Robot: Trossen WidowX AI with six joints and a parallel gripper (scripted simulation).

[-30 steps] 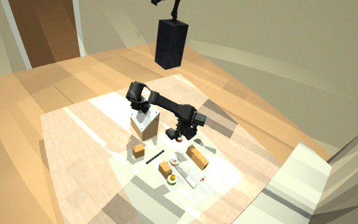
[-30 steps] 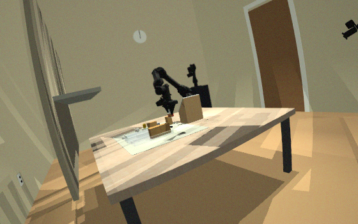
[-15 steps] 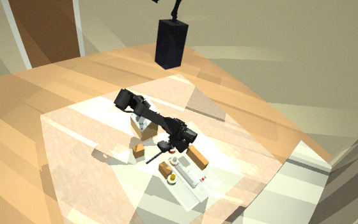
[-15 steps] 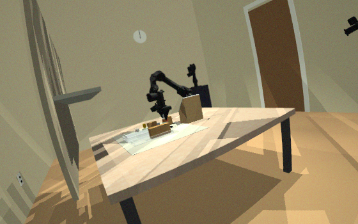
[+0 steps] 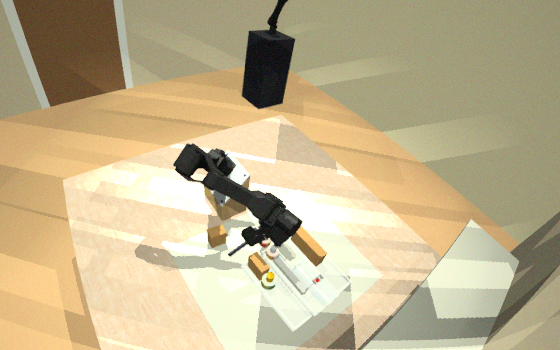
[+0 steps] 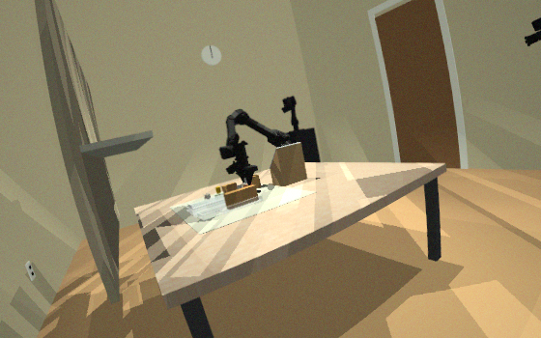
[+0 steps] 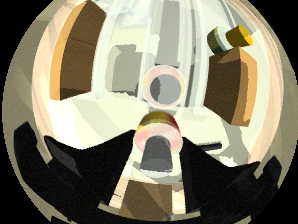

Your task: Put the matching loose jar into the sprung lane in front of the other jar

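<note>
My gripper is shut on a loose jar with a grey cap, a pink-white band and an olive and dark red end. The held jar is in front of the lane, in line with it. The jar in the lane also has a grey cap and a pink-white rim, and stands at the lane's front end. The lane runs back between clear rails. The front stop and the pusher plate are hard to make out. The height of the held jar's base cannot be told.
A yellow-capped jar stands beside a wooden block on one side of the lane. A long wooden block flanks the other side. A black stick and a small block lie nearby.
</note>
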